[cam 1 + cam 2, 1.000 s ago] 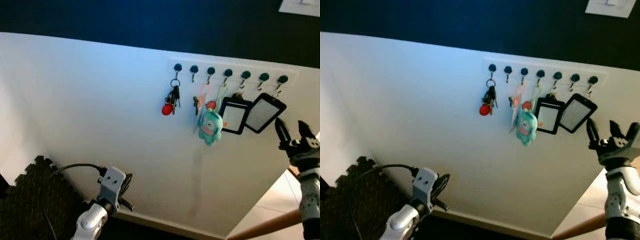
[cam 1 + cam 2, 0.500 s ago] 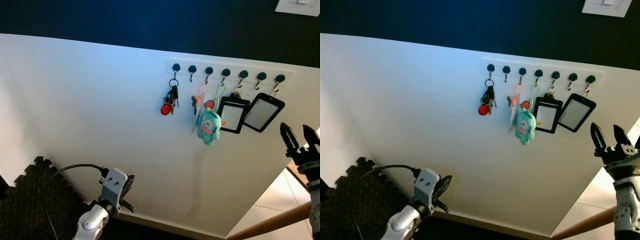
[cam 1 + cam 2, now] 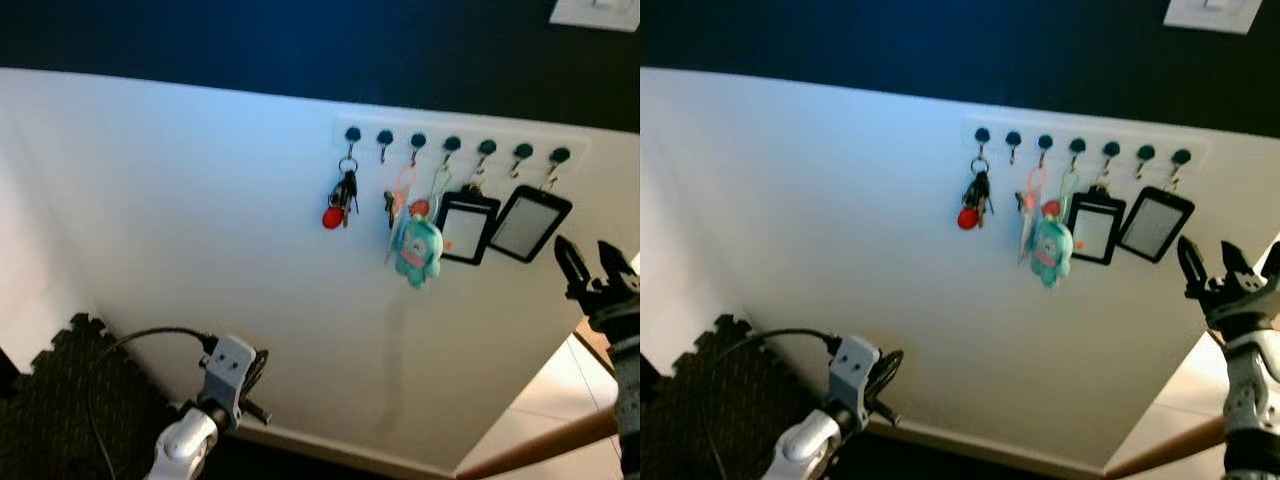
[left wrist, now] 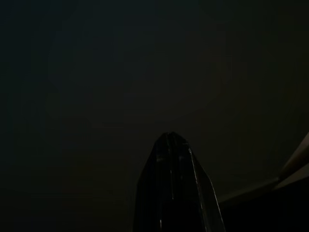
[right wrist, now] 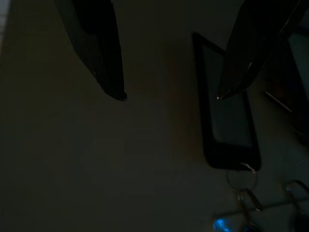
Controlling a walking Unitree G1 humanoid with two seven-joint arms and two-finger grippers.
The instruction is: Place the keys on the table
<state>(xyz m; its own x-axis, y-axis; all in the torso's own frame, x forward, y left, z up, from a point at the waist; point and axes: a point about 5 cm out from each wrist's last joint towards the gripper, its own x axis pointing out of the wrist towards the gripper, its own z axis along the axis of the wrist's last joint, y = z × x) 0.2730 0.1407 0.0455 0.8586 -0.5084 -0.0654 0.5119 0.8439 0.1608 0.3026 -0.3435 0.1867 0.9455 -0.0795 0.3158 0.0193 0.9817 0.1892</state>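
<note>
A bunch of keys with a red tag [image 3: 342,200] hangs on the leftmost hook of a white hook rack [image 3: 455,146] on the white wall. My right gripper [image 3: 590,262] is raised at the right, open, just below and right of a black card holder [image 3: 530,223], far from the keys. In the right wrist view its two fingers [image 5: 104,53] stand apart, with a card holder [image 5: 227,130] and hook rings beyond them. My left gripper [image 3: 250,385] hangs low near the skirting, and its fingertips [image 4: 171,140] meet in one point in the dark left wrist view.
A teal plush keychain [image 3: 418,250] and a second black card holder [image 3: 466,230] hang between the keys and my right gripper. A dark foam mat [image 3: 60,400] lies at the lower left. A wooden rail [image 3: 540,452] crosses the lower right over a tiled floor.
My right gripper dipped slightly to the right, then came back up beside the card holder. The keys still hang on their hook, and the left arm has not moved.
</note>
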